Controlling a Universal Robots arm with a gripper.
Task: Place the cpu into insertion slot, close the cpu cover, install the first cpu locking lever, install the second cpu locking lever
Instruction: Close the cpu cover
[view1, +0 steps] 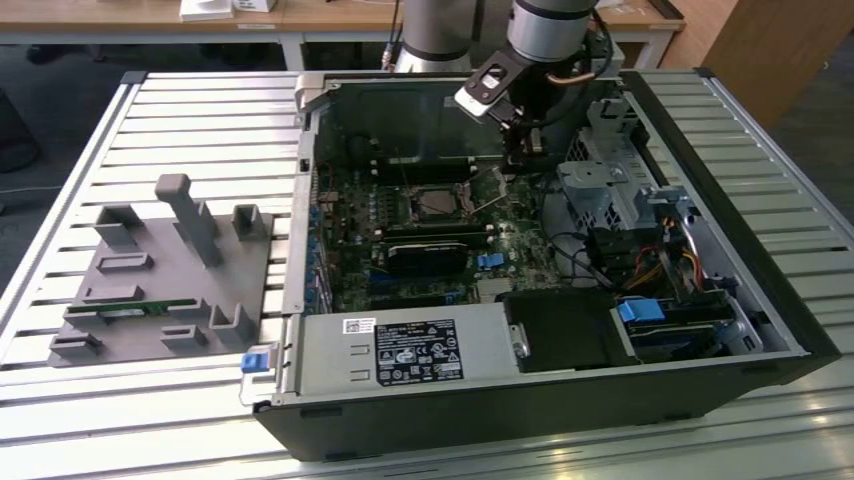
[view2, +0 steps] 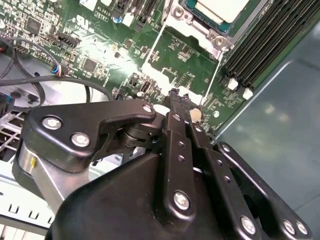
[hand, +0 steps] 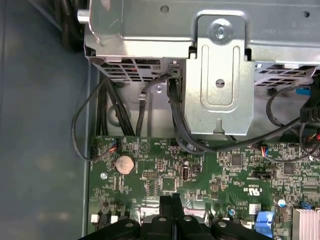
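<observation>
- The gripper (view1: 522, 158) hangs inside the open computer case (view1: 534, 425), low over the green motherboard (hand: 150, 175) near the board's far edge in the exterior view.
- Its black fingers (hand: 165, 206) are pressed together in both wrist views, with nothing visible between them.
- The cpu (view2: 220, 6), pale top up, lies in the insertion slot (view1: 407, 203), with the silvery cpu cover (view2: 200, 27) open.
- The slot sits just beside the gripper, on the exterior view's left.

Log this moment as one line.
gripper shut, over motherboard | cpu seated in insertion slot | stage: cpu placed
</observation>
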